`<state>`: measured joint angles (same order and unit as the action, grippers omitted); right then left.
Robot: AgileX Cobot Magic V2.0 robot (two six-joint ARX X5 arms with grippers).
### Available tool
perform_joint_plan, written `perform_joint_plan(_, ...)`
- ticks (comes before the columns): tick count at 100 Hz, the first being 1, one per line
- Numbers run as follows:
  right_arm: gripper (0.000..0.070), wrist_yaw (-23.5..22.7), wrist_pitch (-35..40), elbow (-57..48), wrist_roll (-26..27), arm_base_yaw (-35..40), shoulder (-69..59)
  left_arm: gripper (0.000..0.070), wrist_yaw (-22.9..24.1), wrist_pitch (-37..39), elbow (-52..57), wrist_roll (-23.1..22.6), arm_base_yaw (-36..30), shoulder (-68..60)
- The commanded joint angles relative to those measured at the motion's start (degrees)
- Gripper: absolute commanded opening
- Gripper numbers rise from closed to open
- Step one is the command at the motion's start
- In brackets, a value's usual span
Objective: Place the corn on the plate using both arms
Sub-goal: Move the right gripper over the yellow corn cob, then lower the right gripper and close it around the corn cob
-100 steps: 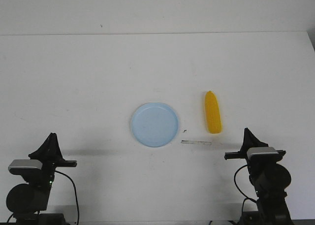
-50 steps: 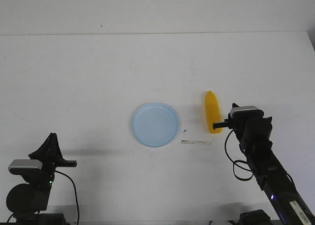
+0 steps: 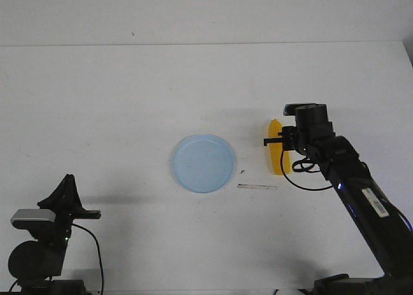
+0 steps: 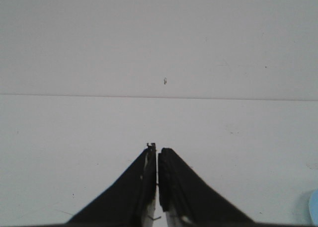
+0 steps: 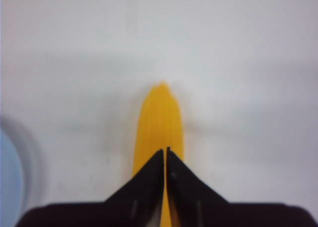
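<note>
The bright yellow corn (image 3: 275,154) lies on the white table, right of the round pale-blue plate (image 3: 202,163), and does not touch it. My right gripper (image 5: 165,150) is shut and empty; it hovers above the corn (image 5: 160,115), its tips over the cob's middle, lined up along its length. In the front view the right wrist (image 3: 311,124) hides part of the cob. A slice of the plate (image 5: 7,180) shows beside it. My left gripper (image 4: 157,148) is shut and empty, parked at the front left (image 3: 66,182), with the plate's edge (image 4: 314,207) just in view.
A thin grey strip (image 3: 257,186) and a small dark speck (image 3: 242,172) lie on the table between the plate and the corn. The table's far edge (image 3: 206,44) meets a white wall.
My right arm has left its parked place at the front right and reached forward over the corn. The left arm, corn and plate have not moved.
</note>
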<state>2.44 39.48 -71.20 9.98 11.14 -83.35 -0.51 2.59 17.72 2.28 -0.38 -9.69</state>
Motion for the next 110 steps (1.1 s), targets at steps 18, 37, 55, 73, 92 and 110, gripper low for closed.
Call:
perform_joint_plan(18, 0.0359, -2.78, 10.56, -10.29, 2.45, 0.20, -10.27, 0.0001, 0.04, 0.83, 0.22, -0.09, 0.00, 0.09)
perform_joint_plan(37, 0.0557, -5.51, 11.28, -12.50, 4.50, 0.11, -14.47, 0.0001, 0.04, 0.83, 0.22, -0.09, 0.00, 0.09)
perform_joint_plan(55, 0.0558, -5.25, 10.73, -12.50, 4.00, 0.09, -17.03, 0.0001, 0.04, 0.81, 0.22, -0.09, 0.00, 0.09)
perform_joint_plan(73, 0.0559, -3.41, 10.45, -12.48, 2.80, 0.09, -19.54, 0.0001, 0.04, 0.81, 0.22, -0.09, 0.00, 0.09)
perform_joint_plan(92, 0.0558, -3.41, 10.14, -12.46, 2.56, 0.02, -22.14, 0.0001, 0.04, 0.81, 0.22, -0.09, 0.00, 0.09)
perform_joint_plan(110, 0.0548, -3.13, 10.25, -12.44, 2.62, -0.20, -23.89, 0.0001, 0.04, 0.81, 0.22, -0.09, 0.00, 0.09)
